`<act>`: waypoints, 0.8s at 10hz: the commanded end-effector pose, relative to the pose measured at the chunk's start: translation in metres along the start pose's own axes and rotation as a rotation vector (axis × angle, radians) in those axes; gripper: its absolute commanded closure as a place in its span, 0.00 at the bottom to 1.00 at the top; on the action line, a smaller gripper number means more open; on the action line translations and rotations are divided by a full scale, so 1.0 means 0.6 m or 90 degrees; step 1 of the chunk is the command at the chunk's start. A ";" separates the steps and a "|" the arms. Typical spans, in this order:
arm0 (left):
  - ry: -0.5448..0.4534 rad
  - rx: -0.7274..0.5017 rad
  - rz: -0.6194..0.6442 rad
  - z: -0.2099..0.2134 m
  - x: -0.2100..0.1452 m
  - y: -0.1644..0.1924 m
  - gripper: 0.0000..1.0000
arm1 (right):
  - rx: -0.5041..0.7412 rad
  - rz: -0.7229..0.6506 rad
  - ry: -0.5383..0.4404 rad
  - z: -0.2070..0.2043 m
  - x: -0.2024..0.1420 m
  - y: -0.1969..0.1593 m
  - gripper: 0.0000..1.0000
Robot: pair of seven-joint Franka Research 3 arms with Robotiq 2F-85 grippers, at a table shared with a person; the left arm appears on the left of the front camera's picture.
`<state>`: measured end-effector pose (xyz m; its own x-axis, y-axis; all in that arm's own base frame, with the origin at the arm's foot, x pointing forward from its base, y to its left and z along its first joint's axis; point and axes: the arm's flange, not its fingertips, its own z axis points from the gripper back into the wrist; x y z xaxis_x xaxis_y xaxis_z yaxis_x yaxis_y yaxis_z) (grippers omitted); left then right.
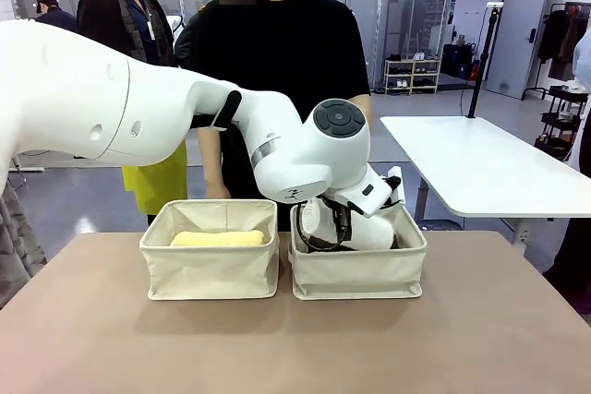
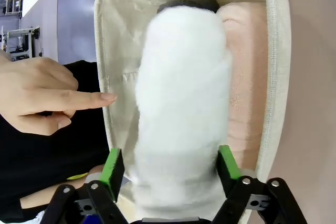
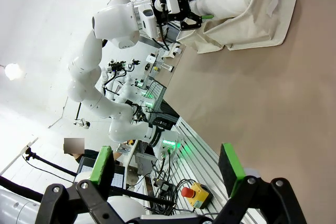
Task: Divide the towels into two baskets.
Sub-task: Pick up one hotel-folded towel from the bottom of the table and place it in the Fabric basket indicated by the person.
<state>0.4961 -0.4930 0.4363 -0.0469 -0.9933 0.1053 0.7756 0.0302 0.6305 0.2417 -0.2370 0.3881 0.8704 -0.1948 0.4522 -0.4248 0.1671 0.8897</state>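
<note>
We see left pincer (image 2: 170, 169) spread wide astride white towel (image 2: 184, 103) in right basket (image 2: 275, 77); right pincer (image 3: 168, 169) wide open, empty, above desk (image 3: 273, 103).

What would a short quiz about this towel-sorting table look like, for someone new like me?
1. True or false: the yellow towel lies in the left basket.
2. Which towel stands between the left tool's open fingers: A white, B yellow, C grey?
3. Fill in: beside the white towel in the right basket lies a cream-____ towel.

Key: 1 true. 2 A. 3 pink.
</note>
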 end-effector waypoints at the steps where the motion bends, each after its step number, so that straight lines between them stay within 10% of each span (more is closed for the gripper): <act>1: 0.006 0.017 0.002 0.008 0.001 -0.002 0.00 | 0.002 -0.002 -0.002 0.001 -0.003 0.009 0.00; 8: -0.001 0.002 0.000 0.003 0.000 0.002 0.00 | 0.002 -0.002 -0.002 0.001 -0.003 0.009 0.00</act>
<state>0.4959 -0.4931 0.4376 -0.0461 -0.9930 0.1087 0.7746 0.0331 0.6316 0.2417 -0.2370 0.3881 0.8704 -0.1948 0.4522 -0.4248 0.1671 0.8897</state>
